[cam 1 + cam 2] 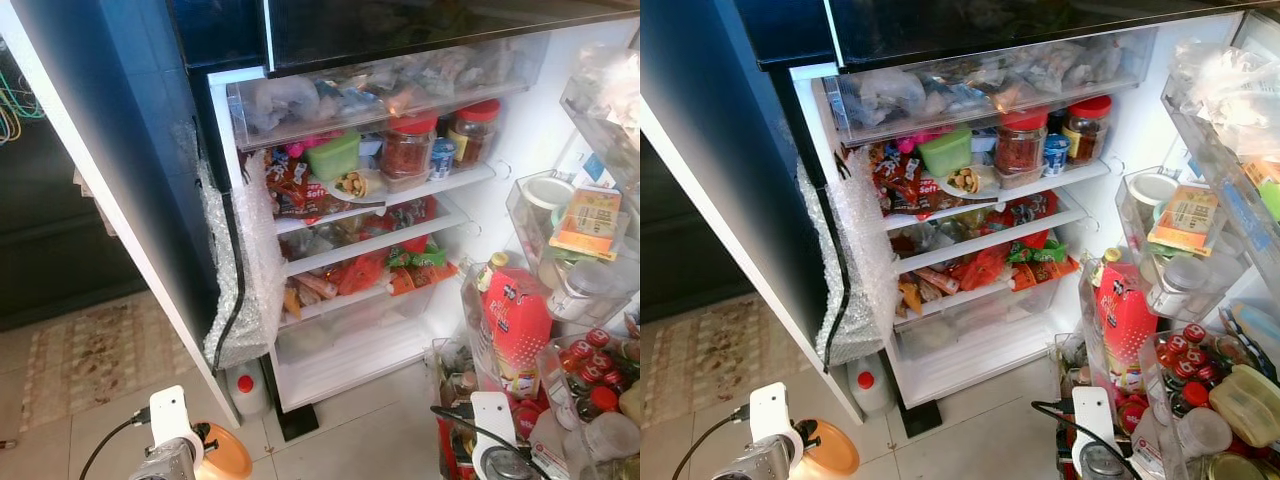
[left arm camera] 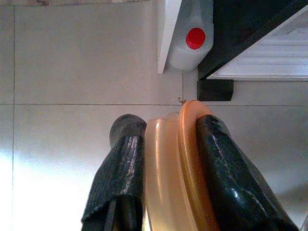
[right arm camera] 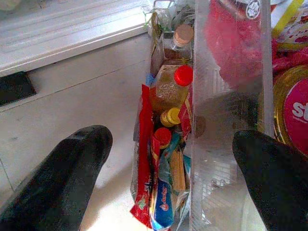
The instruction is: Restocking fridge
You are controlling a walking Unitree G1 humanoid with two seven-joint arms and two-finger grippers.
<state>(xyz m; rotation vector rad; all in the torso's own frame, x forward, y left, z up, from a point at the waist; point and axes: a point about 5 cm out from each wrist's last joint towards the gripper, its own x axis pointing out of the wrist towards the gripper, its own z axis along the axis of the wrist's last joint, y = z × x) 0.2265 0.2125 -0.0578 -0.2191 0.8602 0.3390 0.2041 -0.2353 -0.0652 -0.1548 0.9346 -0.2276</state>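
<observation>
The fridge stands open before me, its shelves packed with jars, packets and boxes. Low at the left, my left gripper is shut on the rim of an orange plastic dish, held edge-on above the tiled floor. My right gripper is open, low at the right, over the bottom door shelf. That shelf holds small bottles and sachets. A red pouch stands in the door rack just above.
A white jug with a red cap sits on the floor by the fridge's lower left corner. Bubble wrap hangs on the fridge's left edge. The door racks at the right are crowded. A rug lies at the left.
</observation>
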